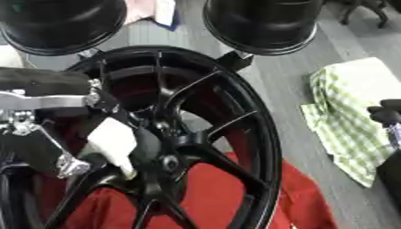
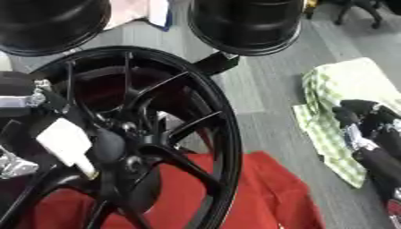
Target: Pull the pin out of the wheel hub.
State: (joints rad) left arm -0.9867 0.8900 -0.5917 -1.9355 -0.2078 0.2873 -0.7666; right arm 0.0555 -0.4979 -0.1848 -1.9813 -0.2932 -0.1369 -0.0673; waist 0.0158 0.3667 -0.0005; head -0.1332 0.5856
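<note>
One hand, the left (image 1: 109, 143), sat against the wheel hub (image 1: 168, 161) over the red cloth (image 1: 227, 197), presumably reaching for the pin; its fingers weren't readable, and the right hand (image 2: 368, 129) idled over the checked cloth (image 1: 348, 112).

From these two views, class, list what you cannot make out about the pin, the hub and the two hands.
- Pin: visible in both views; the left hand is at the hub's left side.
- Left hand's fingers: blurred, dark against the wheel.
- Right hand: cut by the left eye view's edge; blurred over the checked cloth.
</note>
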